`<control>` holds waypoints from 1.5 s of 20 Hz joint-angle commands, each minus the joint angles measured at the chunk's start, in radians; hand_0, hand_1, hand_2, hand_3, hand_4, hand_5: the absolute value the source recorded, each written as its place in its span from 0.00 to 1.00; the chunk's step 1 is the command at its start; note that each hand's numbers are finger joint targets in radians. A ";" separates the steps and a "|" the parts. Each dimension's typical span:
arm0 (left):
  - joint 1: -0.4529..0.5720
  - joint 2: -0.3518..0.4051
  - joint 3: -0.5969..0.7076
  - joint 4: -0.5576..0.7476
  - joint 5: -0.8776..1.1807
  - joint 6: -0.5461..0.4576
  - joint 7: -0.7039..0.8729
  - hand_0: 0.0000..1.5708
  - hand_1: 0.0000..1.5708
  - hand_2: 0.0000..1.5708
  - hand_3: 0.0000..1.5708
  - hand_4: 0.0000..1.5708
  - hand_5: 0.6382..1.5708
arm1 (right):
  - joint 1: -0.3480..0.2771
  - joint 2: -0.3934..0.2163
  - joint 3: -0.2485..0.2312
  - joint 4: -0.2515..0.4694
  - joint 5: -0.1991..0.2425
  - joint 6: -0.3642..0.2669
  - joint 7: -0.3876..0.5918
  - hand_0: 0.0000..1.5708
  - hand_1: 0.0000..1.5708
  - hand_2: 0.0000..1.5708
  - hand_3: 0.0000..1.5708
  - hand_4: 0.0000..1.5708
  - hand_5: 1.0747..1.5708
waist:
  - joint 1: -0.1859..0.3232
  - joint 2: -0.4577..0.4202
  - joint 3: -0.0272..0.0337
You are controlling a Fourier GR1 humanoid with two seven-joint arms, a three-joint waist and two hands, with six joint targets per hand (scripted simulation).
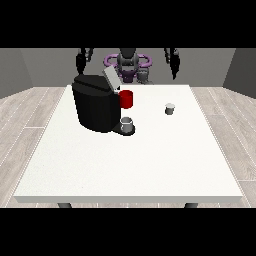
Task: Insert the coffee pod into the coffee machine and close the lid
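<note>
On the white table (130, 165), toward its far left part, a black coffee machine (95, 107) is seen, with its grey lid (110, 78) raised and tilted back toward the robot (128, 62). A red part (127, 99) sticks out from the machine's front, just under the lid; whether anything lies inside it cannot be told from this view. Below that, on the machine's dark base, a small grey cup (127, 123) is set upright, and nothing can be made out in it. No brand, label or writing can be read on the machine or on any other thing.

The coffee pod (170, 108), a small grey piece with a pale top, is found standing alone on the table to the right of the machine, well apart from it and nearer the far edge than the near one. It is touched by neither hand.

Both hands are held up beside the robot's body, above and behind the far edge of the table. The hand at the view's right (173, 62) hangs well apart from the pod, above and behind it. The hand at the view's left (82, 58) is seen above and behind the machine's back corner, not touching it. Both hands appear to hang with fingers pointing down and nothing held, though how the fingers lie cannot be told for sure.
</note>
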 commanded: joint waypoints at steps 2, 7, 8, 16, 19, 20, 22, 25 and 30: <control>-0.053 0.003 0.032 0.057 0.037 -0.037 -0.013 0.00 0.00 0.00 0.00 0.46 1.00 | 0.012 0.003 0.008 -0.011 -0.003 0.024 -0.016 0.00 0.00 0.00 0.00 0.21 1.00 | -0.029 0.009 0.0237; -0.047 0.021 0.030 0.034 0.147 -0.189 -0.075 0.00 0.00 0.00 0.00 0.46 1.00 | 0.001 0.042 -0.057 0.049 -0.035 -0.009 -0.151 0.00 0.00 0.00 0.00 0.21 1.00 | -0.006 0.011 0.0240; -0.020 0.029 0.037 0.039 0.162 -0.217 -0.105 0.00 0.00 0.00 0.00 0.45 1.00 | 0.030 0.054 -0.070 0.072 -0.039 -0.014 -0.200 0.00 0.00 0.00 0.00 0.21 1.00 | 0.000 0.015 0.0240; -0.105 0.156 0.062 0.157 -0.023 -0.188 -0.090 0.00 0.00 0.00 0.00 0.29 1.00 | -0.037 0.019 -0.047 0.064 -0.006 0.006 -0.175 0.00 0.00 0.00 0.00 0.23 1.00 | -0.032 0.071 0.0239; -0.160 0.234 0.096 0.246 -0.073 -0.189 -0.092 0.00 0.00 0.00 0.00 0.00 1.00 | -0.067 0.051 -0.020 0.011 -0.009 -0.013 -0.140 0.00 0.00 0.00 0.00 0.19 1.00 | -0.086 0.106 0.0235; -0.145 0.201 0.069 0.258 -0.107 -0.167 -0.114 0.00 0.00 0.00 0.00 0.00 1.00 | -0.058 0.061 -0.025 0.032 -0.017 -0.015 -0.148 0.00 0.00 0.00 0.00 0.15 1.00 | -0.069 0.093 0.0237; -0.187 0.266 0.104 0.332 -0.150 -0.144 -0.122 0.00 0.00 0.00 0.00 0.00 1.00 | -0.044 0.061 0.031 -0.011 -0.004 0.031 -0.170 0.00 0.00 0.00 0.00 0.26 1.00 | -0.141 0.149 0.0233; -0.241 0.311 0.110 0.400 -0.186 -0.163 -0.175 0.00 0.00 0.00 0.00 0.00 1.00 | -0.094 0.069 0.007 0.016 0.016 -0.012 -0.198 0.00 0.00 0.00 0.00 0.26 1.00 | -0.127 0.204 0.0233; -0.304 0.352 0.093 0.514 -0.302 -0.093 -0.209 0.00 0.00 0.00 0.00 0.00 1.00 | -0.151 0.055 -0.003 0.001 0.003 -0.012 -0.125 0.00 0.00 0.00 0.00 0.31 1.00 | -0.164 0.274 0.0230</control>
